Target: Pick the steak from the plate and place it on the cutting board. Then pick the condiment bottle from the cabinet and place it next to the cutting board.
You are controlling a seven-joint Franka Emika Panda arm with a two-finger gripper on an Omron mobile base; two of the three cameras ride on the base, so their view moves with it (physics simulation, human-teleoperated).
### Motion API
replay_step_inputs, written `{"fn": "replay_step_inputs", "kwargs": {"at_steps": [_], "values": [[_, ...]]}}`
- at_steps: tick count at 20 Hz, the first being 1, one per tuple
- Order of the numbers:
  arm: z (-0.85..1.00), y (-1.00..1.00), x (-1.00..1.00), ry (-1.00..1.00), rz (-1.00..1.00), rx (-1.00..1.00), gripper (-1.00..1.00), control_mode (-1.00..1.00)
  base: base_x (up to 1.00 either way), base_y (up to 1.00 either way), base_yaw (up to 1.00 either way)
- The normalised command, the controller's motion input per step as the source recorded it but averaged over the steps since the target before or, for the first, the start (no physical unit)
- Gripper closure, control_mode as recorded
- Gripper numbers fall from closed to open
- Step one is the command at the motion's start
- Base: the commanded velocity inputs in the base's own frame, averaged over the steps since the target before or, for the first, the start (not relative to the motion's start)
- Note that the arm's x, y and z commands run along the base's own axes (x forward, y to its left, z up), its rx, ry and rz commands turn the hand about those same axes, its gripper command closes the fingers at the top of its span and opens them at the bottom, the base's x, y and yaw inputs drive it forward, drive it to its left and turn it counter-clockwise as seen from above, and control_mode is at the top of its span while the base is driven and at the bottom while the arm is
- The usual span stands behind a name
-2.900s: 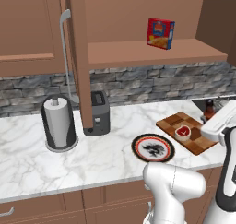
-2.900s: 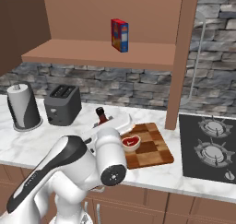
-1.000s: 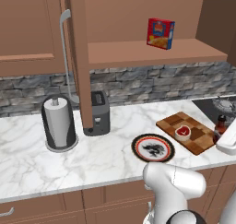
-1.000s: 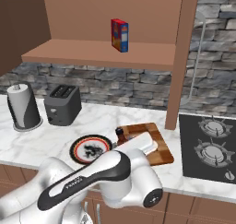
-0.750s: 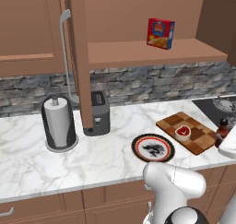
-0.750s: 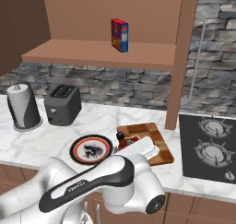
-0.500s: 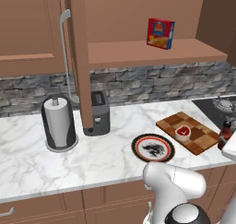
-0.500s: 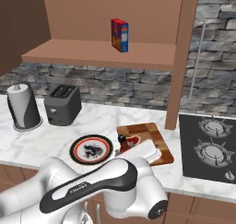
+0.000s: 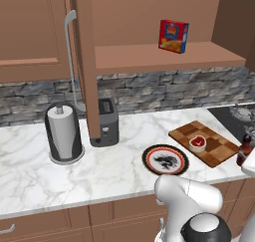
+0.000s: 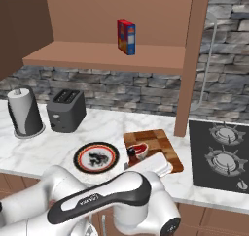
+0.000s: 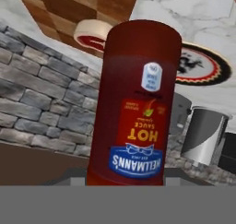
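The small rounded raw steak (image 9: 197,143), red at the centre with a pale fat rim, sits on the checkered light-and-dark wooden cutting board (image 9: 214,147), so what's left is the bottle. And there it is: the slim dark red hot-sauce bottle (image 11: 133,103) looms large in the hand view, label upside down, rising from between where the fingertips should be. In the left base view the same bottle (image 9: 244,150) stands upright just beside the board's near right corner, its black cap on top, hard against the white hand at the picture's edge. The pincer itself is hidden behind the bottle, so I cannot tell for certain whether it is clenched on the glass or has let go; judging by how closely the bottle fills the hand view, it looks held or only just set down. The danger now: if the bottle's base isn't flat on the white marble counter (image 9: 124,161) when the fingers part, it could topple toward the board and knock the steak. A sideways pull-away could also drag it over, as it's tall and narrow. The round dark-rimmed plate with a black splotch (image 9: 165,160) lies bare to the board's left, well out of harm's way.
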Motion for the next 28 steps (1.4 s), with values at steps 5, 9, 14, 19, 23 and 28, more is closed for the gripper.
{"fn": "replay_step_inputs", "kwargs": {"at_steps": [5, 9, 14, 19, 23, 28], "values": [[-0.27, 0.00, 0.00, 0.00, 0.00, 0.03, 1.00, -1.00, 0.00, 0.00, 0.00], [-0.21, 0.00, 0.00, 0.00, 0.00, 0.05, 1.00, -1.00, 0.00, 0.00, 0.00], [-0.12, 0.00, 0.00, 0.00, 0.00, 0.06, 1.00, -1.00, 0.00, 0.00, 0.00], [-0.01, 0.00, 0.00, 0.00, 0.00, 0.05, 1.00, -1.00, 0.00, 0.00, 0.00], [0.00, -0.02, 0.00, 0.00, 0.00, 0.04, 1.00, -1.00, 0.00, 0.00, 0.00], [-0.07, -0.06, 0.00, -0.01, 0.00, 0.04, 1.00, -1.00, 0.00, 0.00, 0.00]]}}
